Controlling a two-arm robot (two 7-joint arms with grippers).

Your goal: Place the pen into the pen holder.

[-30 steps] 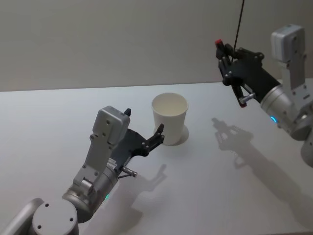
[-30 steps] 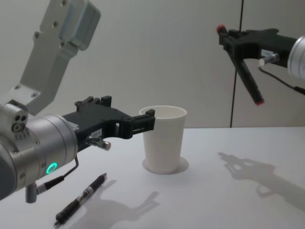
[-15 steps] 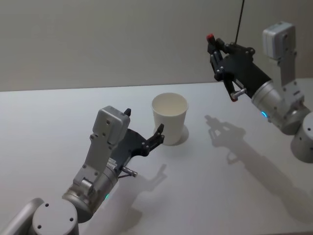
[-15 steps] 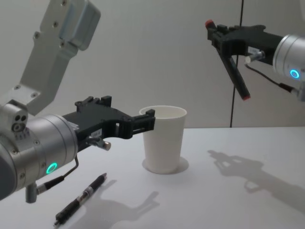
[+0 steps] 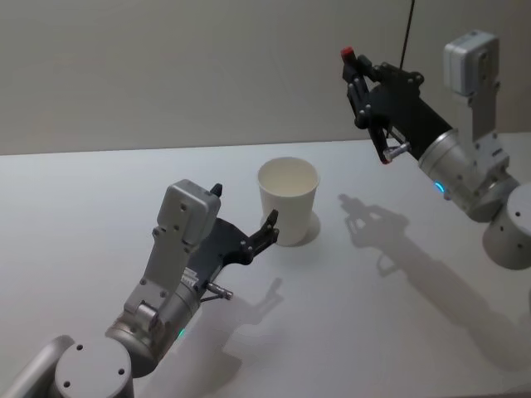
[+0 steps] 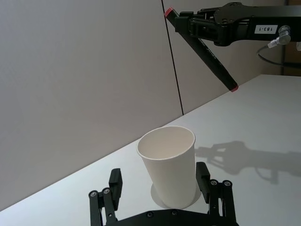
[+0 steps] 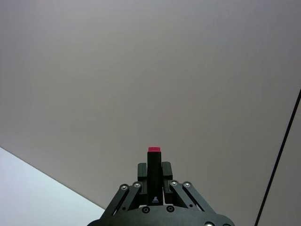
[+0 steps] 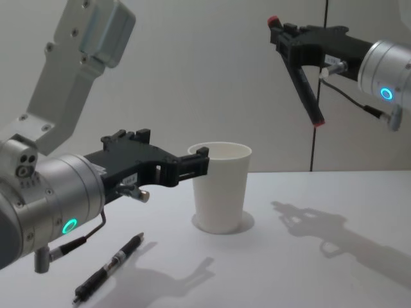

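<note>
The pen holder point(image 5: 288, 199) point(image 8: 221, 186) point(image 6: 168, 165), a plain white paper cup, stands upright on the white table. High in the air, to the right of the cup and above it, my right gripper point(image 5: 362, 83) point(image 8: 290, 40) point(image 7: 154, 175) is shut on a black pen point(image 8: 307, 90) point(image 6: 211, 56) point(image 7: 154, 160) with red ends. The pen slants with its lower end toward the table. My left gripper point(image 5: 245, 207) point(image 8: 173, 154) point(image 6: 159, 178) is open at about the height of the cup's rim, one finger on each side of the cup's upper part. Whether they touch the cup I cannot tell.
A second black pen point(image 8: 109, 268) lies on the table point(image 5: 373, 315) under my left arm, near the front edge. A grey wall with a thin dark vertical line point(image 8: 326, 13) stands behind the table.
My right gripper has carried the pen leftward toward the cup and slightly higher. The left arm, the cup and the pen on the table have not moved.
</note>
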